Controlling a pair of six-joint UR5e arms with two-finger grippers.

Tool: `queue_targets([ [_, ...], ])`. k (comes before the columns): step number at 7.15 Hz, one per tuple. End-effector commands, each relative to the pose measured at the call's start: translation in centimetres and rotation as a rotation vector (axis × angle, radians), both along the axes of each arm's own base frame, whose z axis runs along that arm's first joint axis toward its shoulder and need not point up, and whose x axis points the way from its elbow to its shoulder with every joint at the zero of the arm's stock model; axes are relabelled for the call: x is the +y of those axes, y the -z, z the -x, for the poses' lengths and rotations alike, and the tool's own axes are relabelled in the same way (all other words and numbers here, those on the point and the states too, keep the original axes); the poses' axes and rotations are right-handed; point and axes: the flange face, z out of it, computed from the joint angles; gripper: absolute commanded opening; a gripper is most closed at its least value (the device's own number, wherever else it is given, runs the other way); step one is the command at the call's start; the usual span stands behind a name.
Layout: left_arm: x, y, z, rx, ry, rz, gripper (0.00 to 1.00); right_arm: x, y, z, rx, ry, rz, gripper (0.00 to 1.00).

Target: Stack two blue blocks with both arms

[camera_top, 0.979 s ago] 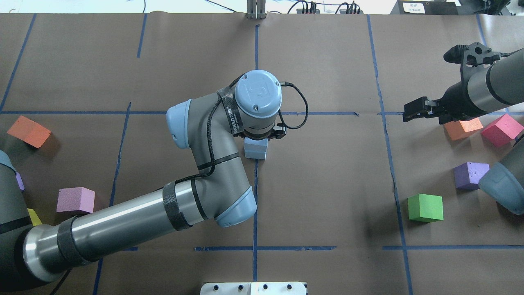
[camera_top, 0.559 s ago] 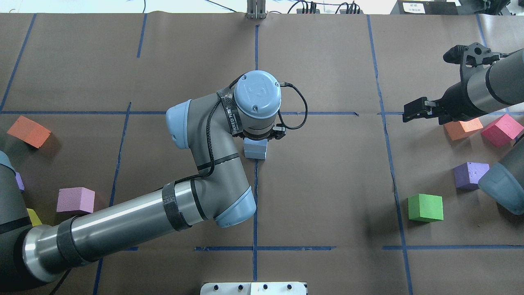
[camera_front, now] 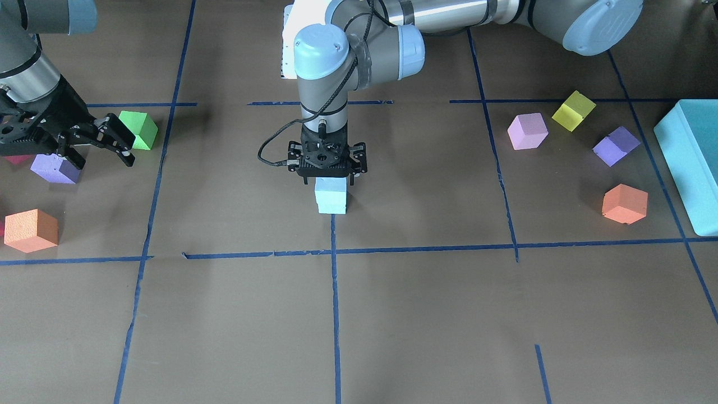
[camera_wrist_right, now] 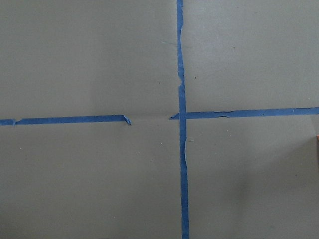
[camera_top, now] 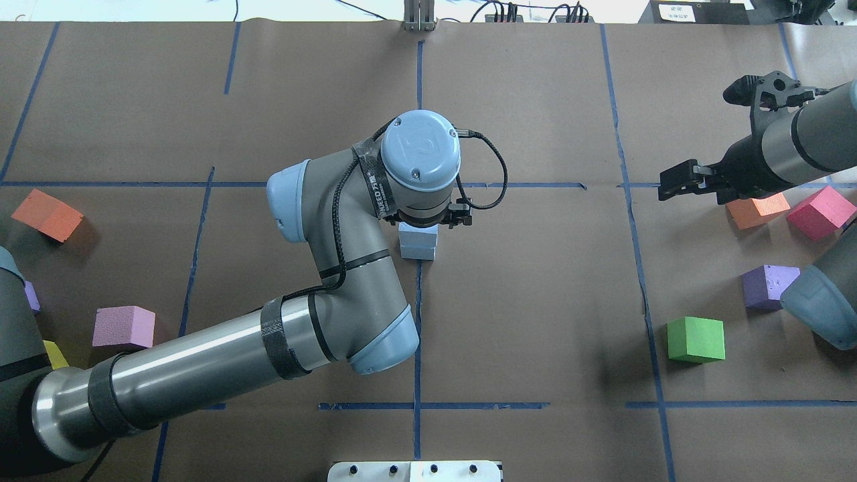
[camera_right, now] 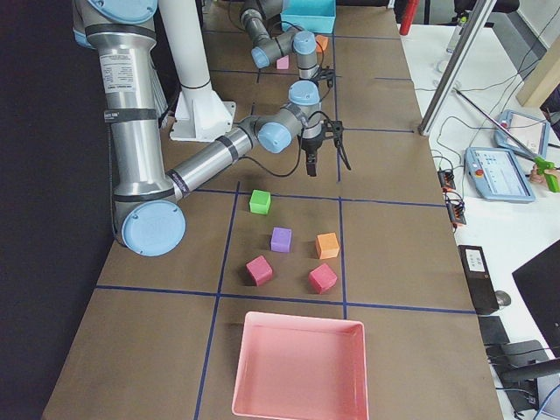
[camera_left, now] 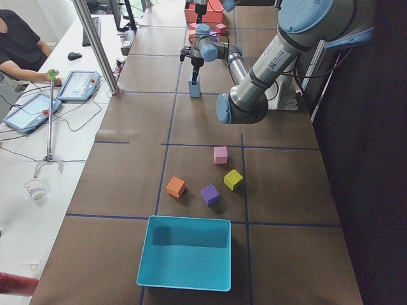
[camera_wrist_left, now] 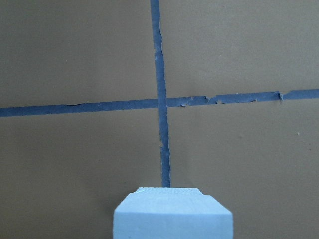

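Your tabletop (camera_top: 535, 301): brown paper covering, creased in places, gridded with blue tape lines (camera_top: 417, 321). Your white bench (camera_left: 38, 159), alongside it on your side: one tablet (camera_left: 79, 84), a second tablet (camera_left: 28, 111), keyboard (camera_left: 96, 28), mouse (camera_left: 74, 56), loose cables, paper cup (camera_left: 36, 189). Metal post (camera_left: 95, 44): slanted, at the bench's edge. Lighting: bright, even; you get soft shadows only.

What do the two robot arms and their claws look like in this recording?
Both the left arm and right arm are grey-and-silver jointed tubes with rounded light-blue joint caps. Black straps wrap the left arm, one bearing white lettering, and a black cable loops at its wrist. The left claw and right claw are black two-finger units.
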Motion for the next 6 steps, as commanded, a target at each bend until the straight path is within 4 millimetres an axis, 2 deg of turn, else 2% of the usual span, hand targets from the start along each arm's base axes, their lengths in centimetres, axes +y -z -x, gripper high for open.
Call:
queue_targets([
  [1,2.0,3.5,4.4,-0.009,-0.009,-0.017,1.00,-0.3,-0.4,0.2,-0.006,-0.001,-0.007,1.00],
  [2,2.9,4.2,6.7,-0.006,-0.016,-0.030,1.00,-0.3,-0.5,0.2,-0.005,-0.001,-0.006,1.00],
  [3,3.6,3.4,8.0,0.007,-0.015,-0.038,1.00,-0.3,-0.5,0.2,-0.005,-0.001,-0.006,1.00],
  [4,4.4,2.1,10.8,0.026,-0.008,-0.054,1.00,-0.3,-0.5,0.2,-0.003,0.005,-0.013,1.00],
  [5,5.1,-0.4,14.0,0.018,-0.039,-0.105,1.00,-0.6,-0.6,-0.5,-0.006,0.007,-0.015,1.00],
  [6,4.9,-3.8,18.3,-0.017,-0.062,-0.158,1.00,-1.1,-0.9,-1.6,0.013,0.018,-0.044,1.00],
])
